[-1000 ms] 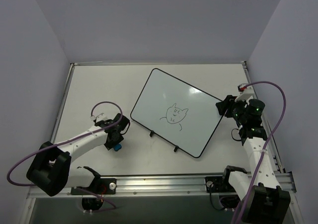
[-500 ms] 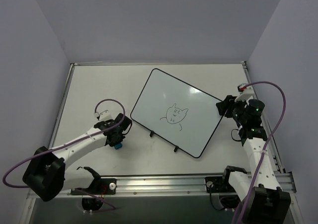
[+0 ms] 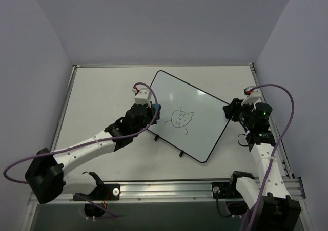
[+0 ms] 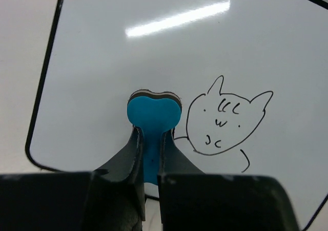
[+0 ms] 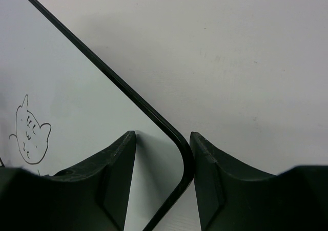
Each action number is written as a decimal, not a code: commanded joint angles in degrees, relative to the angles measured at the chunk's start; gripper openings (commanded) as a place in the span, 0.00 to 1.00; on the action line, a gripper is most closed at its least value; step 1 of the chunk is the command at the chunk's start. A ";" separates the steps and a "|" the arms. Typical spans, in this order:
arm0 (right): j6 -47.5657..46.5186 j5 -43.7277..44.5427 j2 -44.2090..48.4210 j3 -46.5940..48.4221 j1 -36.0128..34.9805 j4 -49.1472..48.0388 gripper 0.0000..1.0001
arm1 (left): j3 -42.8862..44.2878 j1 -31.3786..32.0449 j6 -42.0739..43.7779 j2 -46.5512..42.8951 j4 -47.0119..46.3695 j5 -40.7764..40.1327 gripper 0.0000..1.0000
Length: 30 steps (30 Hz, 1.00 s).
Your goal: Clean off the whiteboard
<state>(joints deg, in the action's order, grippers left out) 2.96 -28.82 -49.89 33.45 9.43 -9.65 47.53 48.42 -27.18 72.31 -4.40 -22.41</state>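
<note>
Left hand, closed tight on the blue eraser, holds it over the whiteboard beside the cat doodle.

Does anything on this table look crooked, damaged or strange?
Only the whiteboard is askew: it sits turned at an angle to the edges of the table. Nothing looks spilled or broken. The cat doodle is unerased, the eraser beside it.

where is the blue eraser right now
In the left wrist view the blue eraser is clamped in the left pincer, over the left part of the whiteboard, just left of the cat doodle.
</note>
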 commanded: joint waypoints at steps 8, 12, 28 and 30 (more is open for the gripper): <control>-1.47 1.13 3.04 2.58 -1.70 0.95 0.41 | 6.26 4.92 12.59 16.01 -22.14 2.03 0.02; -1.64 0.87 2.78 2.58 -1.96 0.86 0.41 | 6.09 5.98 13.03 16.02 -22.32 -2.27 0.02; -1.91 0.87 3.92 2.67 -2.66 0.86 0.41 | 7.49 8.70 5.66 23.84 -19.95 -12.56 0.02; -1.99 0.87 3.92 2.76 -2.75 0.95 0.41 | 6.97 8.79 5.03 24.19 -20.12 -11.69 0.02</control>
<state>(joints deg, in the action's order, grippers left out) 1.39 -26.65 -47.00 33.65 7.77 -7.33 52.66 56.62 -19.22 96.12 -24.18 -33.01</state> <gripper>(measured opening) 0.412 0.109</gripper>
